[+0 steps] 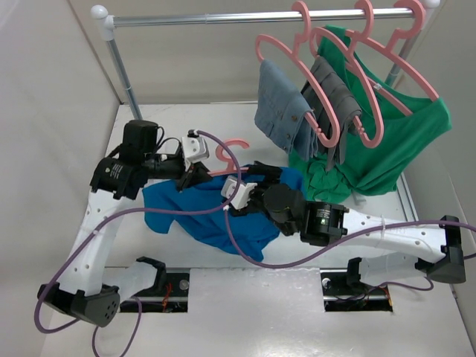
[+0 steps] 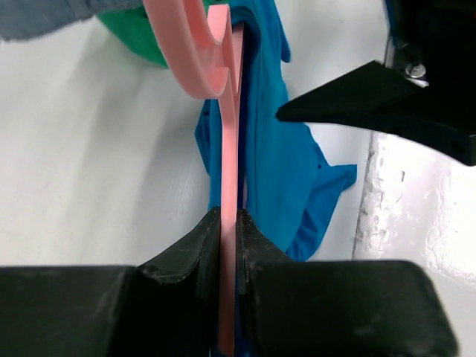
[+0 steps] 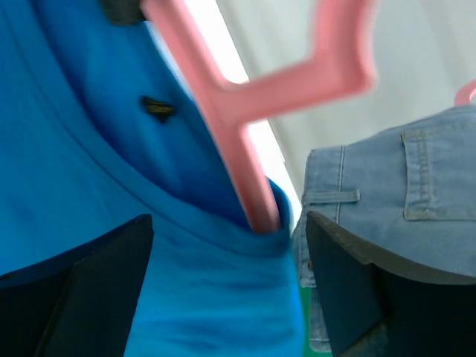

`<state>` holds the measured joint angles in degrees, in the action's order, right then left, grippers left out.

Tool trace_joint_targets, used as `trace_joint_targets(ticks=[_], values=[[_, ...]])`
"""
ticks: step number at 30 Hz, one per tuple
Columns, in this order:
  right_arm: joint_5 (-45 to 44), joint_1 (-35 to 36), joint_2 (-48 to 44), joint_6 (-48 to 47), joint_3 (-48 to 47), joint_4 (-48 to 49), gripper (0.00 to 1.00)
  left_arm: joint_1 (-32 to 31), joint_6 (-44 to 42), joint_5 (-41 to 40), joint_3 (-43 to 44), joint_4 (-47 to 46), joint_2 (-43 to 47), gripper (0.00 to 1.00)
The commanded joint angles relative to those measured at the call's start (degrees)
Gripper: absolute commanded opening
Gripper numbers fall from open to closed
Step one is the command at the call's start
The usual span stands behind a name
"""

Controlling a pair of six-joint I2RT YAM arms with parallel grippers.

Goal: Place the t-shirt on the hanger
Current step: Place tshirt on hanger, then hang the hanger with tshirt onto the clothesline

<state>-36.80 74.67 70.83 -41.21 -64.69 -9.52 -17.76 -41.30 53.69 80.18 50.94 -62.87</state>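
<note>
Looking down on a white desk [image 1: 149, 126], with a metal clothes rail [image 1: 223, 18] spanning 12 o'clock. Hanging from it at 2 o'clock, a large green shirt [image 1: 401, 141], and just beside that, toward 12, a denim garment [image 1: 279, 104]. Crumpled at the centre of the desk and trailing toward 7 o'clock, the bright blue t-shirt [image 1: 201, 216]. Tucked by one arm into its cloth, hook poking out toward 12 o'clock, the bare pink hanger [image 2: 229, 149]. Reaching in from 9 o'clock, the left pincer [image 2: 229, 223], clamped tight on the hanger's thin edge. Coming from 3 o'clock, the right pincer [image 3: 227, 223], spread wide, with blue cloth and a hanger arm between its fingers; whether pressing on the cloth, cannot tell.
</note>
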Motion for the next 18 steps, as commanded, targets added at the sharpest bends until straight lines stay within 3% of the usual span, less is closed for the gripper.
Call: trace_joint_targets(ticks=[1, 3, 8, 11, 18], values=[[-3.19, 0.3, -0.43, 4.39, -0.18, 2.75, 0.89, 0.8, 5.6, -4.1, -3.27, -5.49, 2.83, 0.0], [-3.72, 0.3, -1.04, 6.4, -0.7, 2.75, 0.92, 1.5, 10.33, -8.49, -7.13, -11.62, 6.51, 0.0], [-4.34, 0.3, -3.15, 9.04, -1.23, 2.75, 0.95, 2.11, 23.69, -30.08, -10.92, -23.33, 14.78, 0.0], [-3.46, 0.3, -4.38, 10.18, -1.23, 2.75, 0.98, 2.11, 26.26, -38.89, -8.74, -26.32, 18.56, 0.0], [-3.46, 0.3, -3.86, 10.19, -2.46, 2.75, 0.98, 2.11, 26.1, -51.22, 0.57, -29.31, 17.97, 0.0]])
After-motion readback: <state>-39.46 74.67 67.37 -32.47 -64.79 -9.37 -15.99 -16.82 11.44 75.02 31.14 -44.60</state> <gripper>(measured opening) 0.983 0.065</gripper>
